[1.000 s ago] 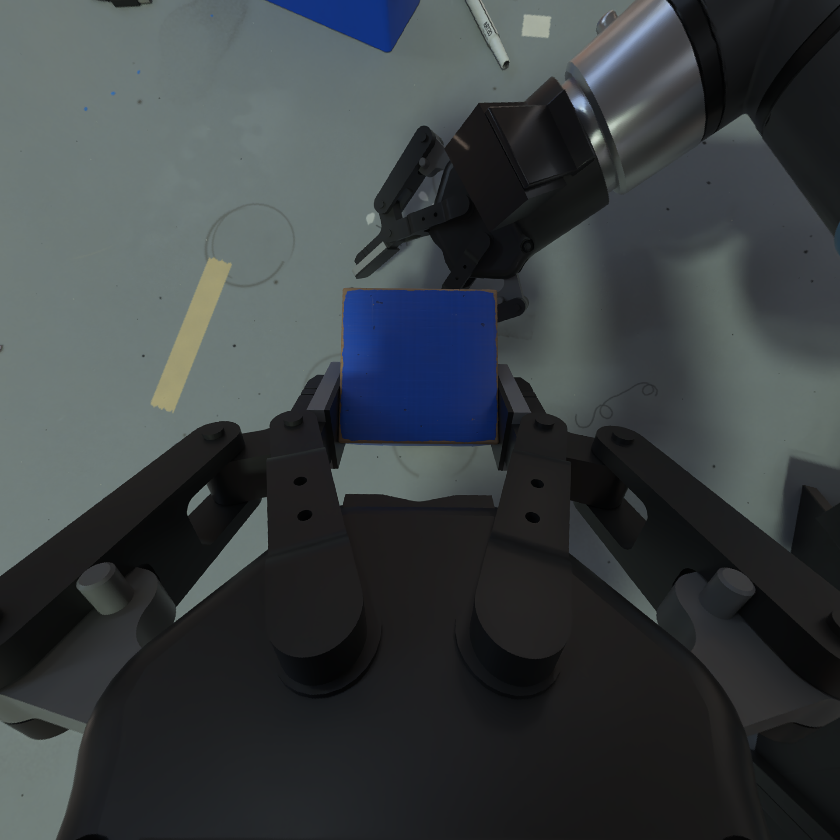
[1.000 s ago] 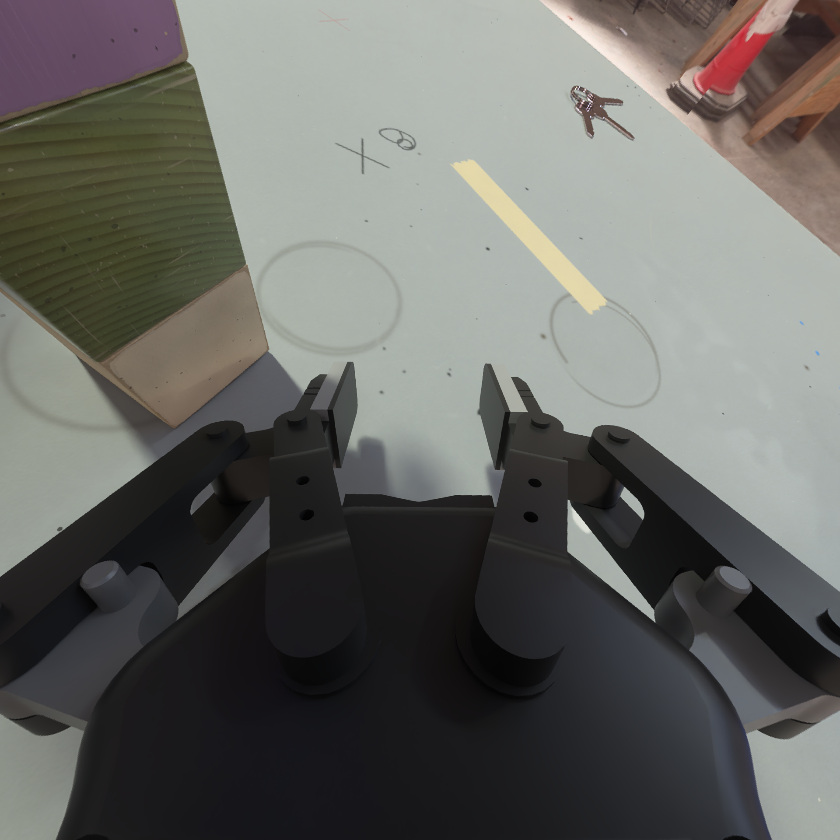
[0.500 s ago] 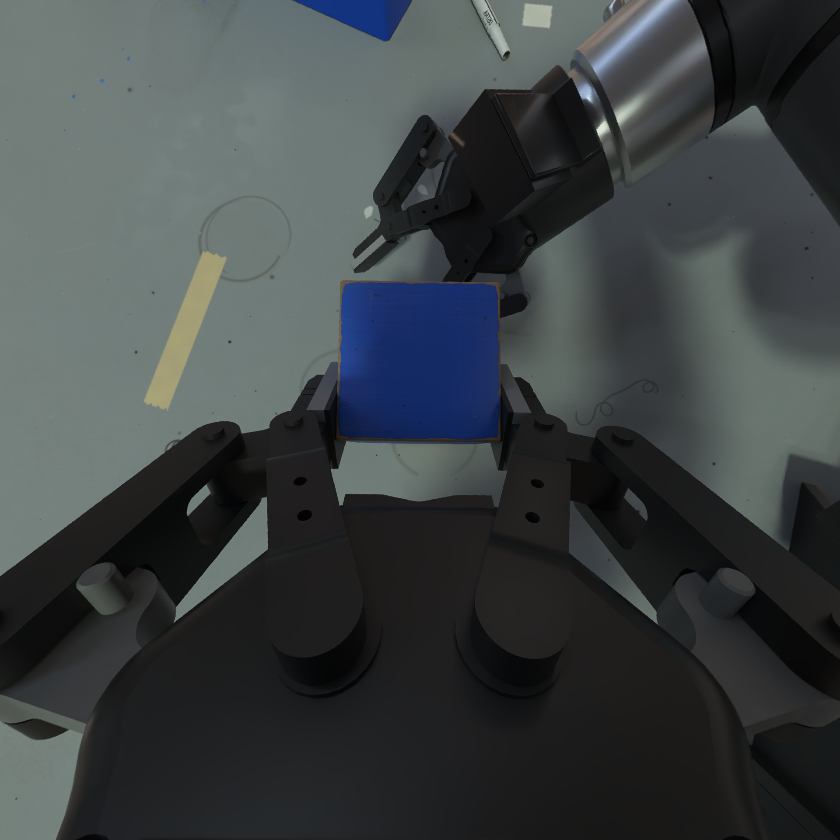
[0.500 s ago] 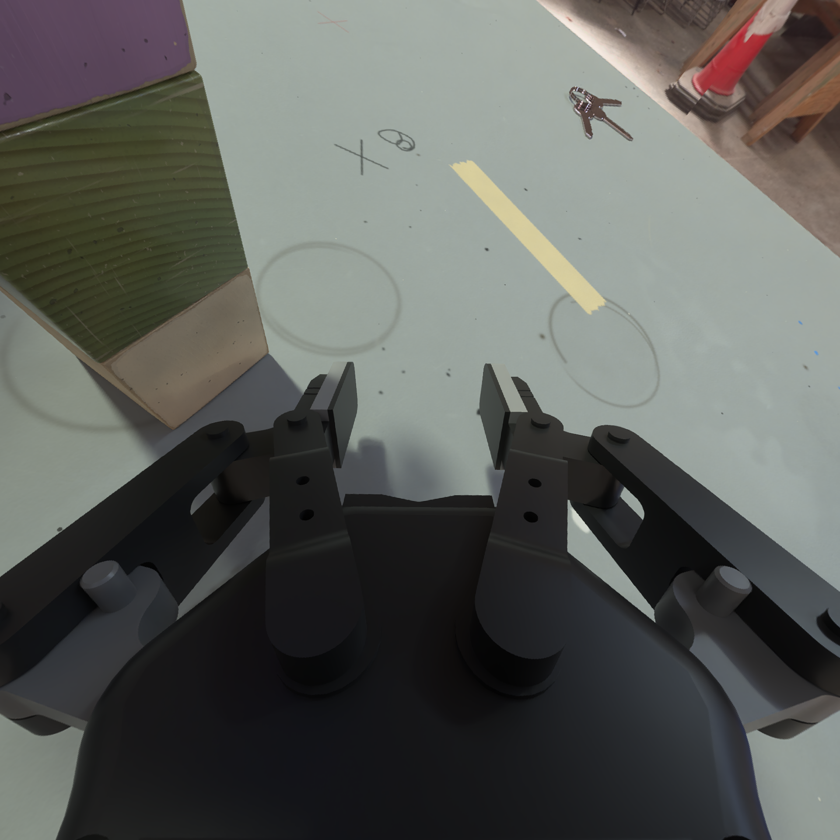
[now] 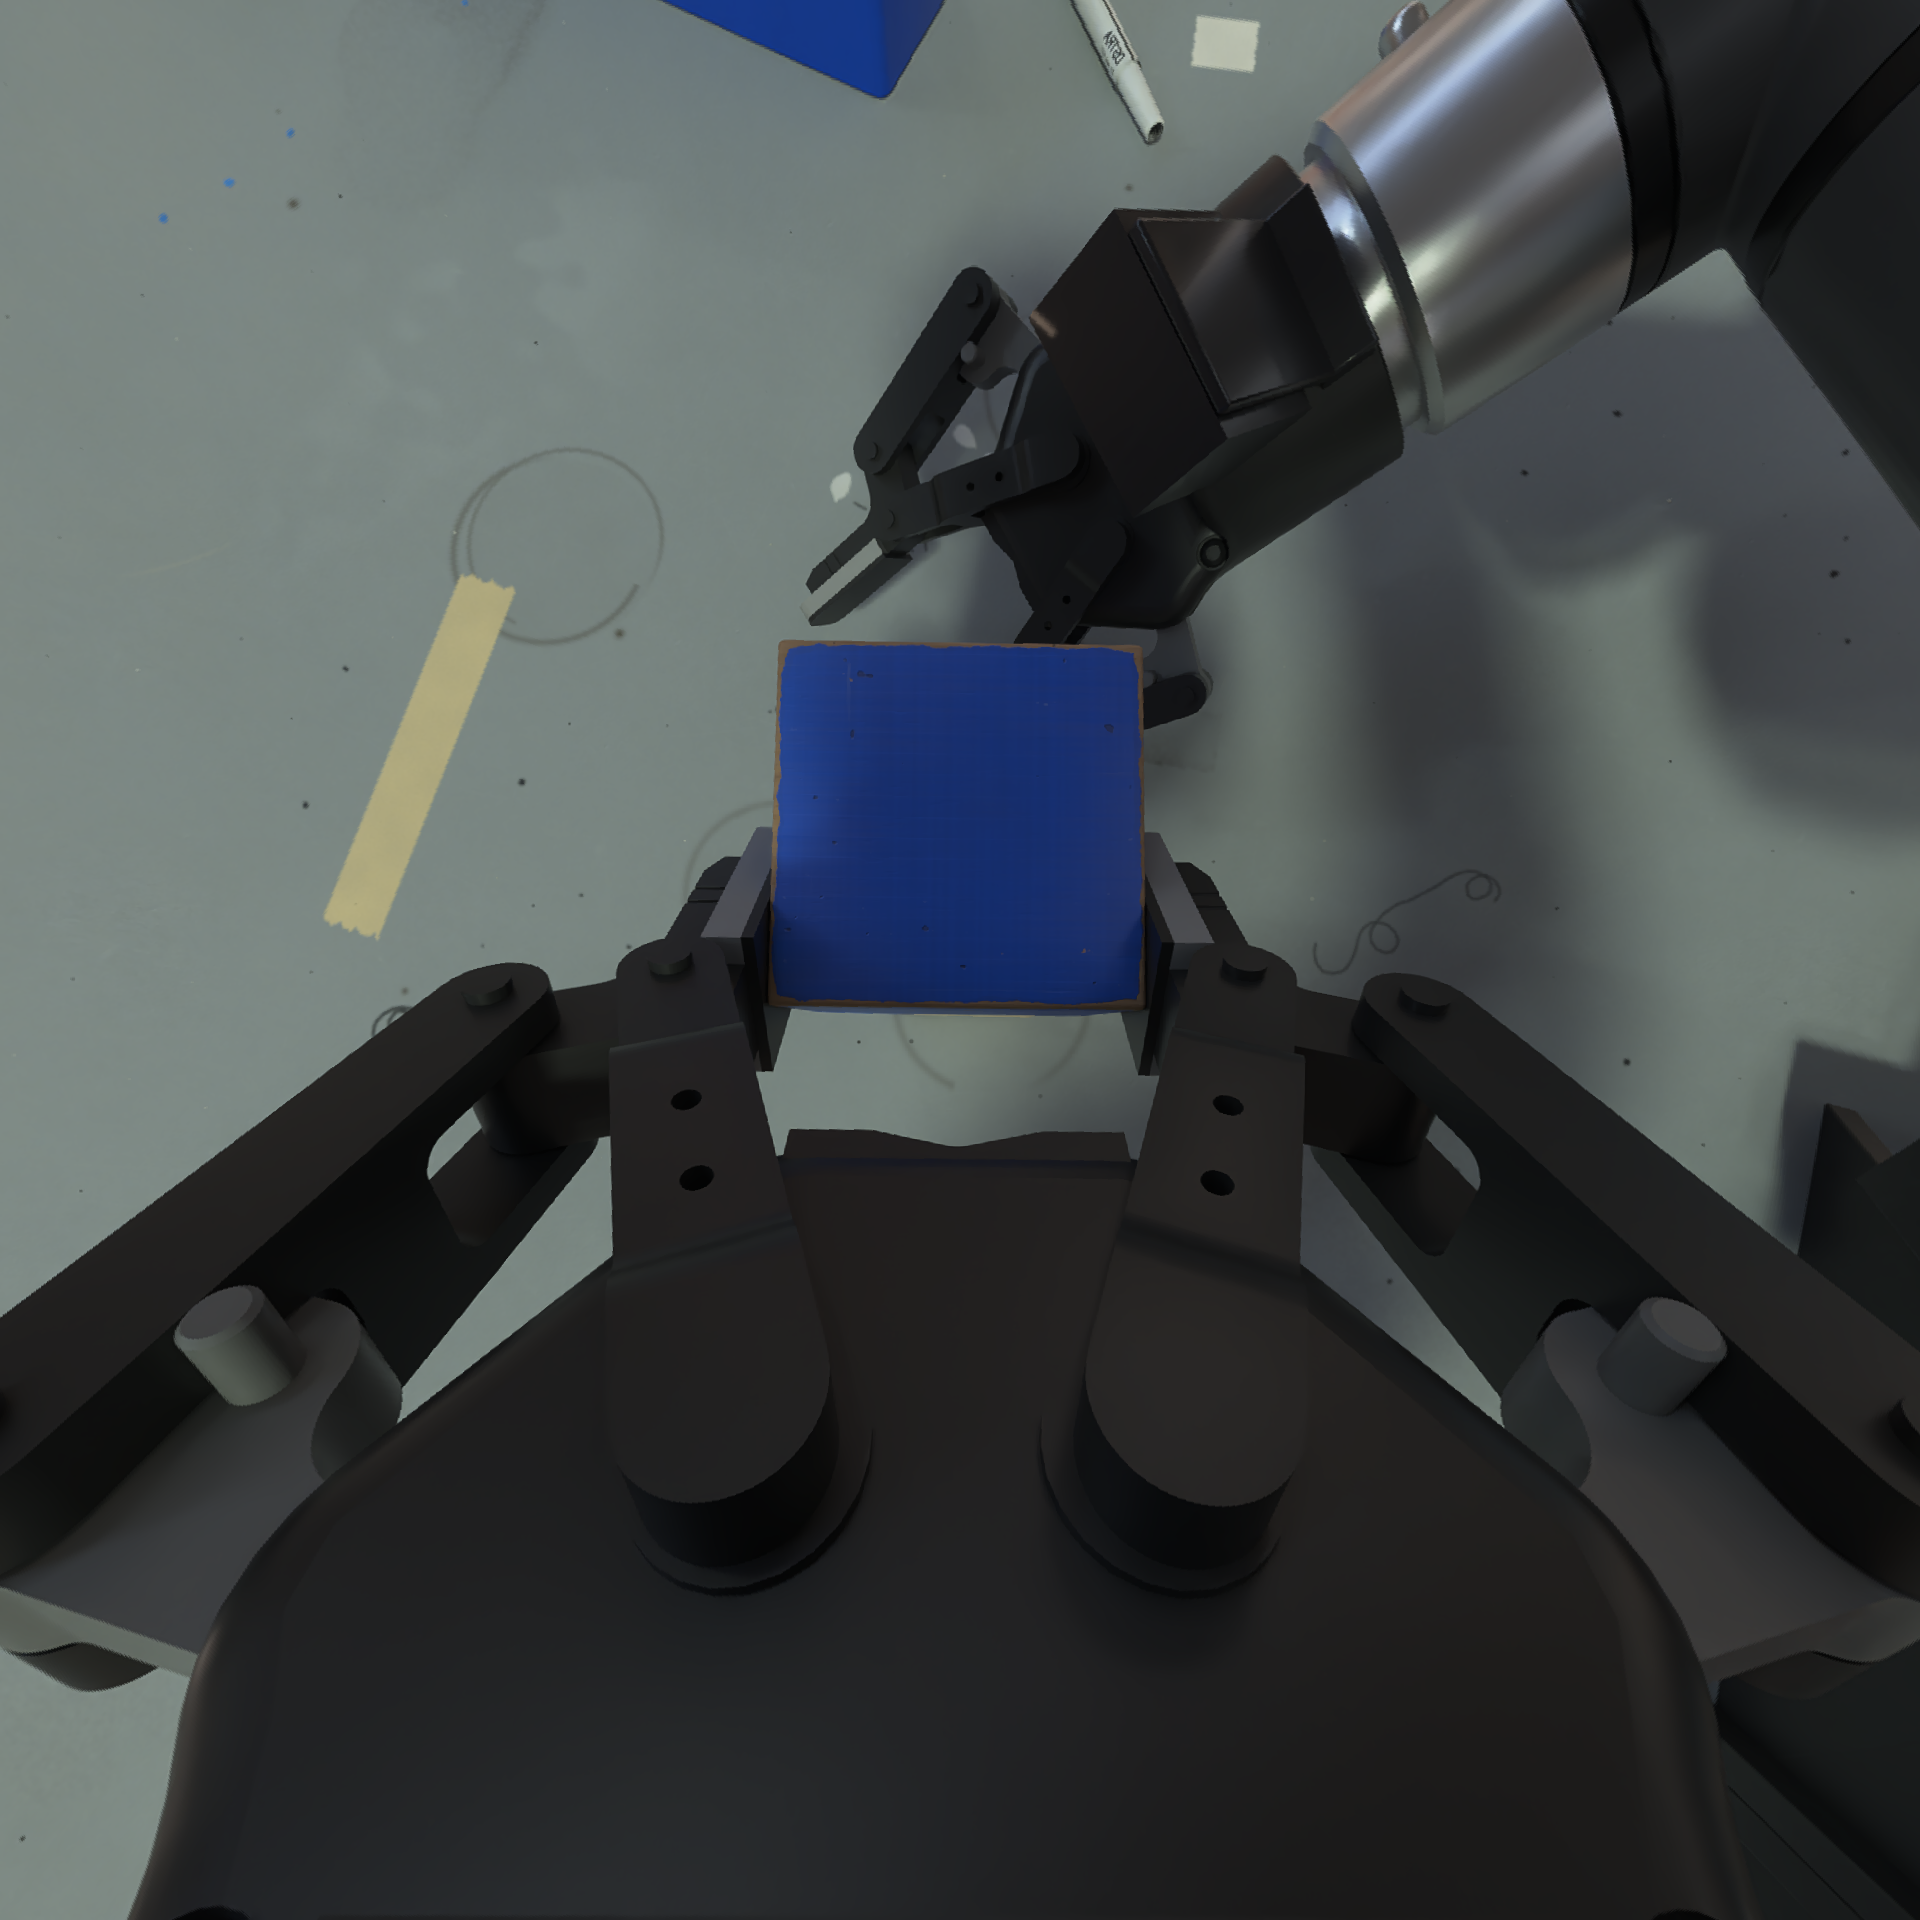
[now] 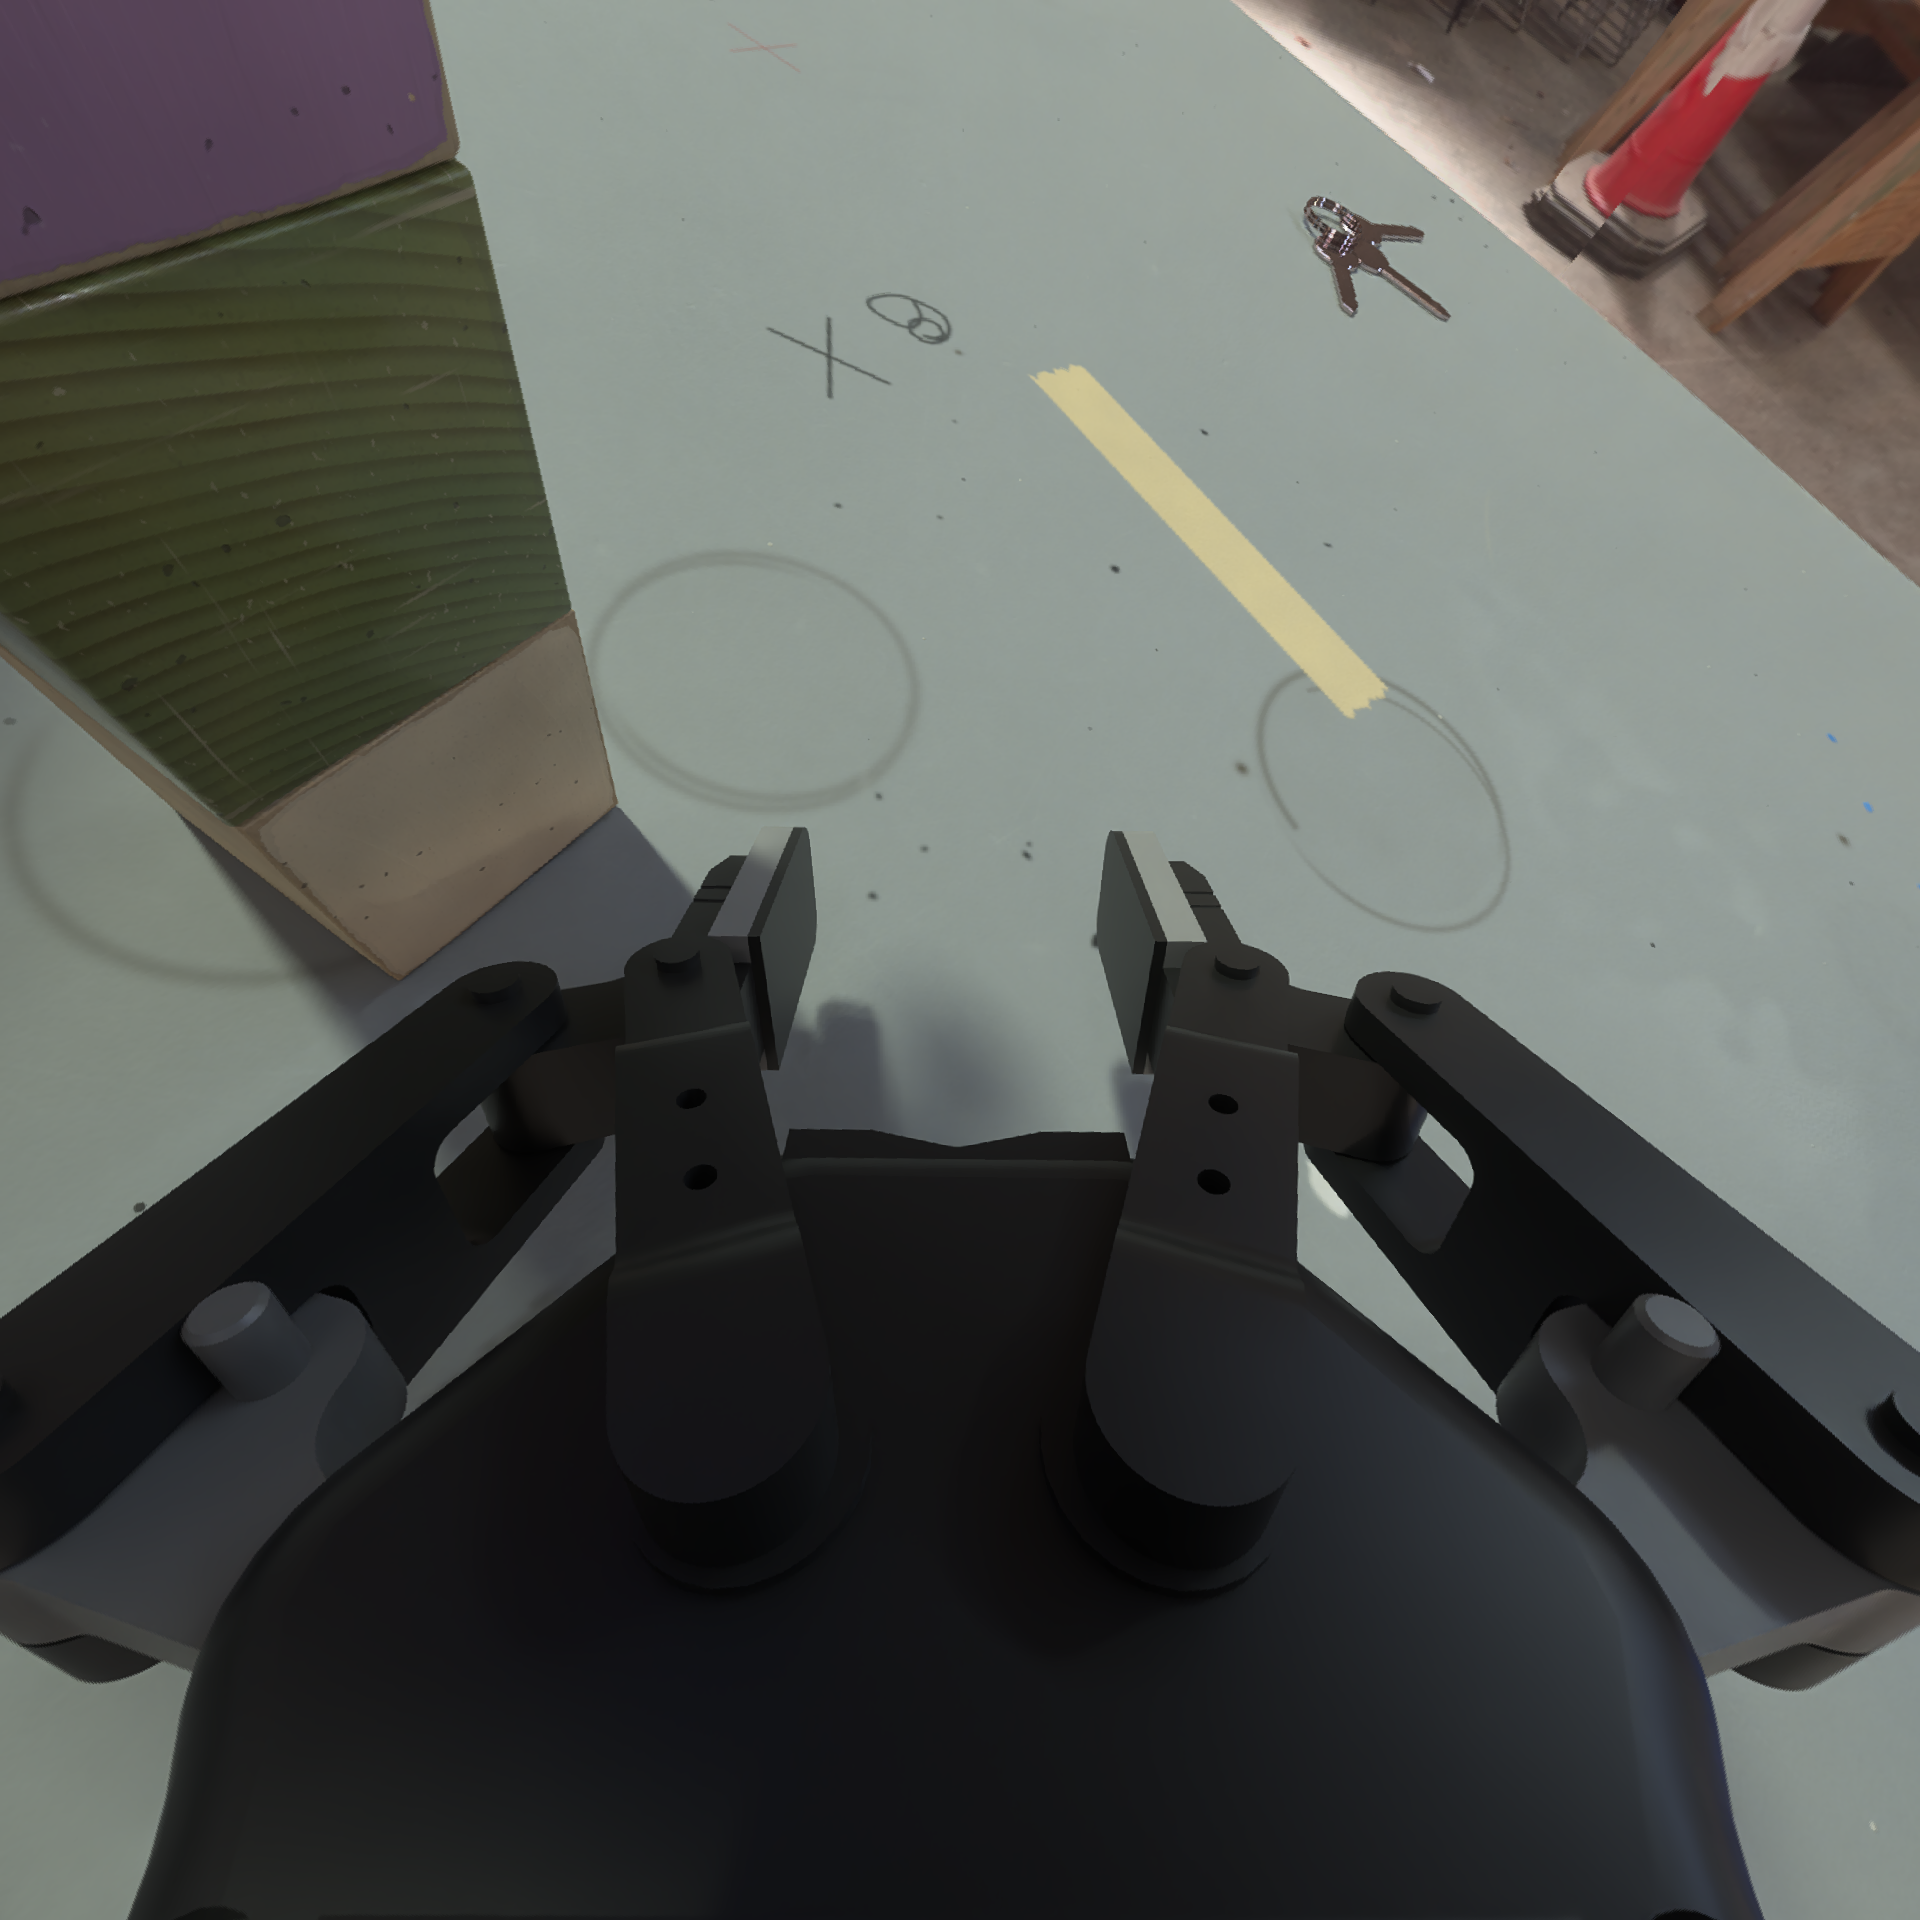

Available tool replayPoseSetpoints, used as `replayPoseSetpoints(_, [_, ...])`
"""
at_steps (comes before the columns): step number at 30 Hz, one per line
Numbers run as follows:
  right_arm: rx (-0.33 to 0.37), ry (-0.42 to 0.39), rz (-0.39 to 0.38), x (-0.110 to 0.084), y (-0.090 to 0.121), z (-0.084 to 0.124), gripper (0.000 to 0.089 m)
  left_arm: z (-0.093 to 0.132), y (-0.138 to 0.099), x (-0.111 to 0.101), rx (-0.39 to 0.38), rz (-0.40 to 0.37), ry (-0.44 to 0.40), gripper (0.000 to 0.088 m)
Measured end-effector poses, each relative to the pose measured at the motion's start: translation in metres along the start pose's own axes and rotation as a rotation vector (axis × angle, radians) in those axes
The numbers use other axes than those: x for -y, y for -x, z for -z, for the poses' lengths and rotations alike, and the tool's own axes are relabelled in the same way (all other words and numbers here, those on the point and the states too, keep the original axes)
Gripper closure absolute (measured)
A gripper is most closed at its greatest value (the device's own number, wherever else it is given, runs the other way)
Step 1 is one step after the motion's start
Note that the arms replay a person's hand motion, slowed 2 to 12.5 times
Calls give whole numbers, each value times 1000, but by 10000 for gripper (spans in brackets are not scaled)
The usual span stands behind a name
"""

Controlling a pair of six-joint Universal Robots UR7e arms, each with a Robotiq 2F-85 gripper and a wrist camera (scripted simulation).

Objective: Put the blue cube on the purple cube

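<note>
- A blue cube (image 5: 958, 826) is clamped between the two pads of the left gripper (image 5: 958, 940), held in the air above the grey table (image 5: 208, 343)
- The purple cube (image 6: 197, 114) sits at the far left of the right wrist view, resting on top of a green block (image 6: 260, 488)
- The right gripper (image 6: 956, 935) is empty, its fingers spread apart just above the table, beside the green block
- A strip of yellow tape (image 6: 1210, 540) and a bunch of keys (image 6: 1361, 260) lie farther off on the table
- In the left wrist view a second blue block (image 5: 821, 36) and a white pen (image 5: 1117, 68) lie near the top edge
</note>
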State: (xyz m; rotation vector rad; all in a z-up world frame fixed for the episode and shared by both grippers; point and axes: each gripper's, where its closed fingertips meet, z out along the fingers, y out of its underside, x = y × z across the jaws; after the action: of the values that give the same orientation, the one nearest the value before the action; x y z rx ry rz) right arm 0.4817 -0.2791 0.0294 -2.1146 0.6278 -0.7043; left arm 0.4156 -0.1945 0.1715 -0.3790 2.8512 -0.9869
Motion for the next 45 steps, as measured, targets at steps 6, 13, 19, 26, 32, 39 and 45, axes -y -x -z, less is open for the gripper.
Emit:
replayPoseSetpoints(6, [0,-1,0,0,0,0,399,0,0,0,-3,-1,0,370])
replayPoseSetpoints(13, [0,-2,-1,0,0,0,399,0,-1,0,-4,-1,1,370])
replayPoseSetpoints(19, [0,-3,-1,0,0,0,399,-1,-1,0,-6,0,1,368])
replayPoseSetpoints(26, [0,-1,1,0,0,0,399,-1,-1,0,-12,3,1,366])
replayPoseSetpoints(32, [0,0,1,0,0,0,398,-1,-2,0,-17,6,0,363])
replayPoseSetpoints(39, [1,0,1,0,0,0,398,-1,-3,0,-31,12,-1,355])
replayPoseSetpoints(45, [1,0,1,0,0,0,398,-2,-3,0,-35,15,-4,354])
